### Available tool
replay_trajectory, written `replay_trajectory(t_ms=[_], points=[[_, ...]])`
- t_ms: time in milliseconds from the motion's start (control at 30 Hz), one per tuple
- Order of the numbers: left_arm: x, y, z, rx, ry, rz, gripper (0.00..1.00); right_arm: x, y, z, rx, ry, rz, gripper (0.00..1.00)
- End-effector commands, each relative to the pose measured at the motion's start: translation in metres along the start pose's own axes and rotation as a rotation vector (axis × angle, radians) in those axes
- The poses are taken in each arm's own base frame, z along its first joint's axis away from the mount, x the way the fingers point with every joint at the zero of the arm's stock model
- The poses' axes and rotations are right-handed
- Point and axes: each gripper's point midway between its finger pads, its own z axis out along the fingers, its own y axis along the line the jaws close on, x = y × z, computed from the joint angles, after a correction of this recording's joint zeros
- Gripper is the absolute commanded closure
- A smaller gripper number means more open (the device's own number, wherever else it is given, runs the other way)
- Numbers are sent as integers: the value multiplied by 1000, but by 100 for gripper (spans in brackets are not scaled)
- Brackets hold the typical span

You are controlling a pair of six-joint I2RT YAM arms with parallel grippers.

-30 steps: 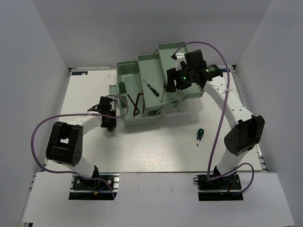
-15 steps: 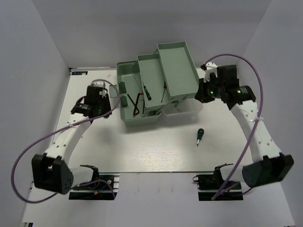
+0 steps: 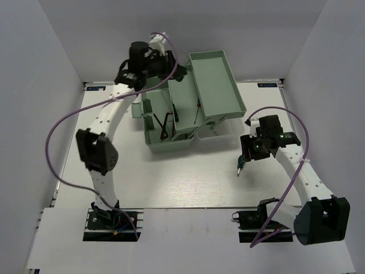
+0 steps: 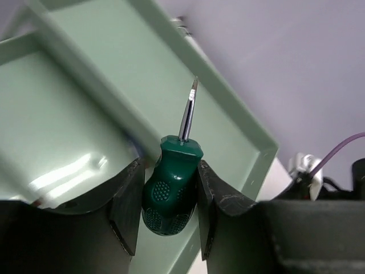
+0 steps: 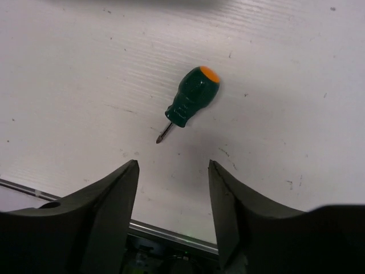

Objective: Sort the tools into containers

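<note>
Left gripper (image 4: 170,174): was found raised over the far-left part of the toolbox (image 3: 149,142); its jaws were closed on a tool.
Held tool: a green-handled screwdriver (image 4: 171,194) with a dimpled grip was clamped by the handle between both fingers (image 4: 126,211); its bare metal shaft was pointed away from the wrist, towards a pale green tray wall of the toolbox.
Toolbox: was seen standing open at the far middle of the table (image 3: 171,182), with its tiers folded out in steps towards the right.
Base compartment: thin dark hex keys (image 3: 165,123) were seen lying in the left part of the toolbox.
Middle tray (image 3: 183,123): a small dark tool (image 3: 173,112) was noted here, but its kind could not be made out.
Top tray (image 3: 214,80): was seen at the far right of the toolbox, highest of the tiers.
Loose screwdriver (image 5: 191,103): a stubby green-handled one with an orange end cap and a cross tip was found flat on the table, off the near-right corner of the toolbox and apart from it.
Right gripper (image 5: 173,171): was found just right of the toolbox, above the loose screwdriver; its jaws were partly open and nothing was held, the tool lying beyond the fingertips and untouched.
</note>
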Motion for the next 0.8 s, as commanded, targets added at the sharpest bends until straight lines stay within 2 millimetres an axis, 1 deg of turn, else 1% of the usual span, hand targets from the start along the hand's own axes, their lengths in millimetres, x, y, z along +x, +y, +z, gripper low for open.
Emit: replay_trajectory(t_ms=[0,33,67,133,200,233,267,333,367,400,433,467,500,533,567,600,633,667,700,733,767], points=[[-23,-68,19,249,-13,3,100,2,-4,-1,21,-32,30,40],[-8,-68,40,269,21,-20,100,3,-5,2,24,-34,46,39],[-10,-73,46,284,13,-23,100,12,-6,7,25,-9,73,37],[-2,-82,62,300,13,-55,100,20,-7,15,25,13,109,36],[6,-86,76,312,16,-78,100,27,-6,20,17,39,166,36],[11,-90,83,309,16,-77,100,29,-5,24,13,40,180,36],[15,-86,89,308,19,-92,100,30,-6,25,10,39,198,36],[23,-95,99,310,25,-109,99,33,-6,30,1,45,239,36],[28,-92,103,305,33,-114,98,34,-6,32,1,48,248,36],[32,-91,111,293,31,-116,92,36,-8,34,4,54,266,36],[30,-91,111,279,32,-121,83,36,-8,36,4,59,276,36],[38,-91,115,272,48,-127,72,36,-9,37,4,59,279,36],[41,-88,116,254,56,-136,63,36,-11,38,4,60,288,34],[40,-86,117,242,49,-137,38,37,-9,40,-5,71,294,32],[39,-87,114,241,49,-137,30,37,-9,41,-9,68,298,31],[41,-84,115,224,52,-142,27,35,-9,43,-13,61,307,31],[36,-84,115,219,38,-130,21,36,-9,44,-17,67,319,31],[38,-83,115,215,46,-134,17,36,-9,47,-21,69,329,31],[34,-84,113,207,38,-124,13,35,-6,49,-40,67,331,31],[22,-89,108,207,13,-115,9,34,-5,52,-43,63,354,31],[20,-90,106,207,10,-105,7,36,-4,55,-49,77,356,31]])
